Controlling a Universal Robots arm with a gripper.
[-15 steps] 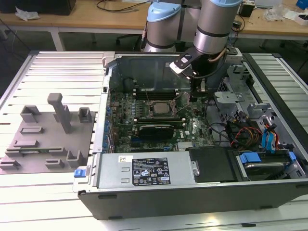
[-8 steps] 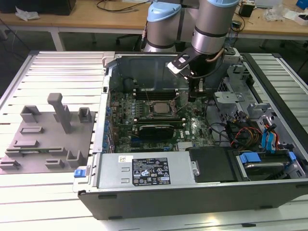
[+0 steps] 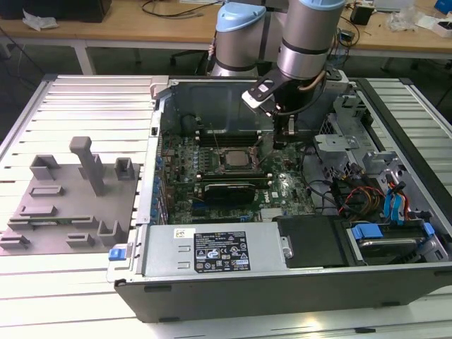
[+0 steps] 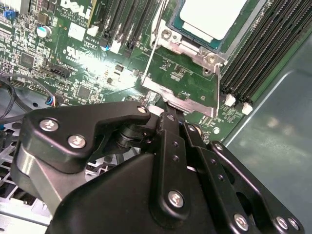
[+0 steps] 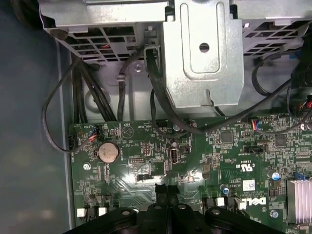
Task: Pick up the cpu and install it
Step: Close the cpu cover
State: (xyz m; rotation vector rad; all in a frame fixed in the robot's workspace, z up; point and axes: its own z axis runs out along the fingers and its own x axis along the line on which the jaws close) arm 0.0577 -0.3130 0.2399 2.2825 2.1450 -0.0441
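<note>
The cpu [image 3: 233, 159] lies flat in the motherboard socket in the middle of the open computer case. In the second wrist view its silvery-white top [image 4: 214, 14] sits inside the metal socket frame [image 4: 187, 51], and a thin wire lever [image 4: 152, 48] stands beside it. My gripper [image 3: 281, 141] hangs over the board on the exterior view's right of the socket. Its black fingers are pressed together, with the gripper [image 4: 170, 117] at the frame's outer edge. I see nothing held between them. In the first wrist view the gripper [image 5: 166, 189] hovers just above the green board.
A grey moulded fixture [image 3: 63, 205] lies outside the case at the exterior view's left. The power supply [image 3: 219, 251] fills the left part of the case front. A metal drive cage [image 5: 204, 53], loose cables [image 5: 97, 102] and a coin battery [image 5: 108, 152] lie close to the gripper. Memory slots [image 4: 258, 53] flank the socket.
</note>
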